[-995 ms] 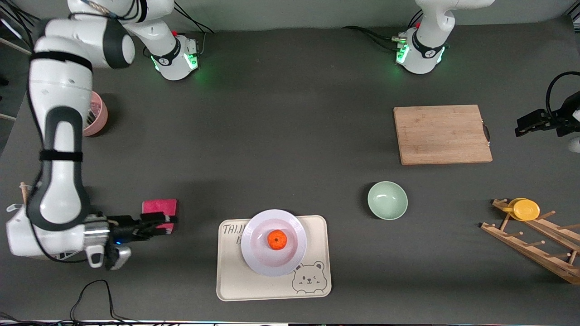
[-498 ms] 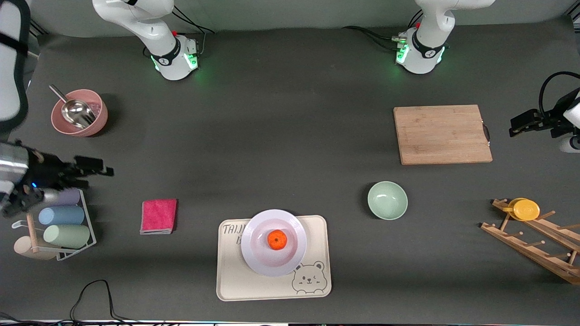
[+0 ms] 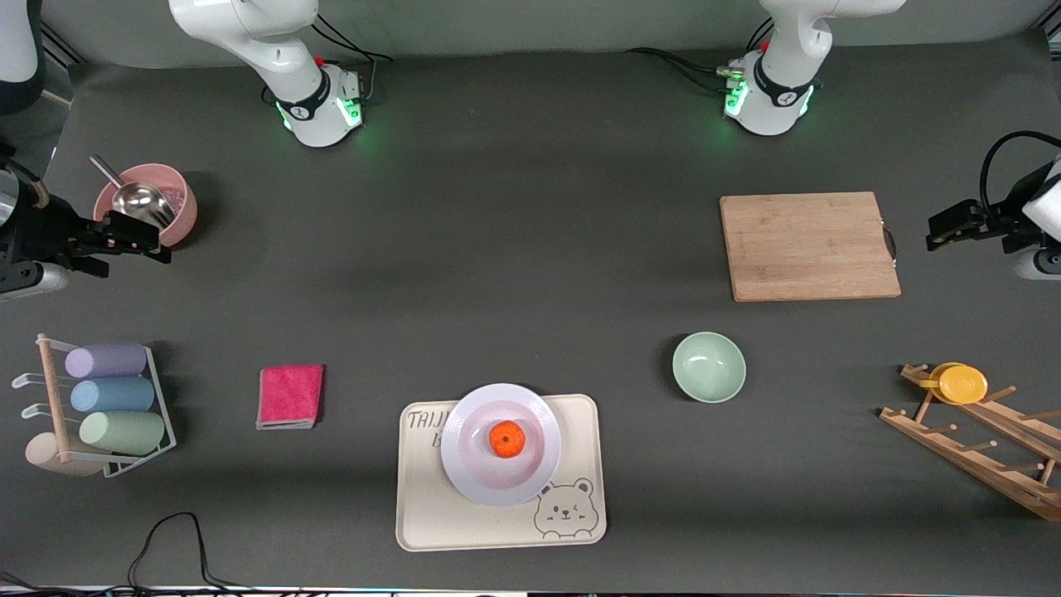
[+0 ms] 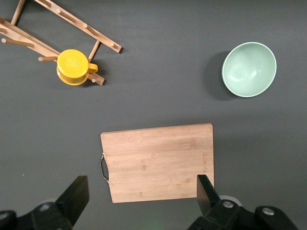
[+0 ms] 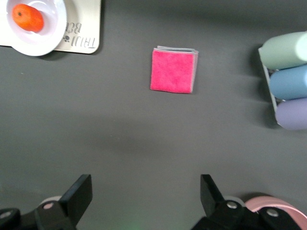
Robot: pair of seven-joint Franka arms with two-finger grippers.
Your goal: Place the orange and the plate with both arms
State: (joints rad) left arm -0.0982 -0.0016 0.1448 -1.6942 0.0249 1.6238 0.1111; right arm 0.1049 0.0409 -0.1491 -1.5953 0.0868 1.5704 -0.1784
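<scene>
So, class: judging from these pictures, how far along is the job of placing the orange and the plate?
Done: the orange sits in the plate, and the plate rests on the bear tray. In hand: nothing. The right gripper hangs open by the pink bowl; the left gripper hangs open beside the cutting board. Left: apparently nothing.
</scene>
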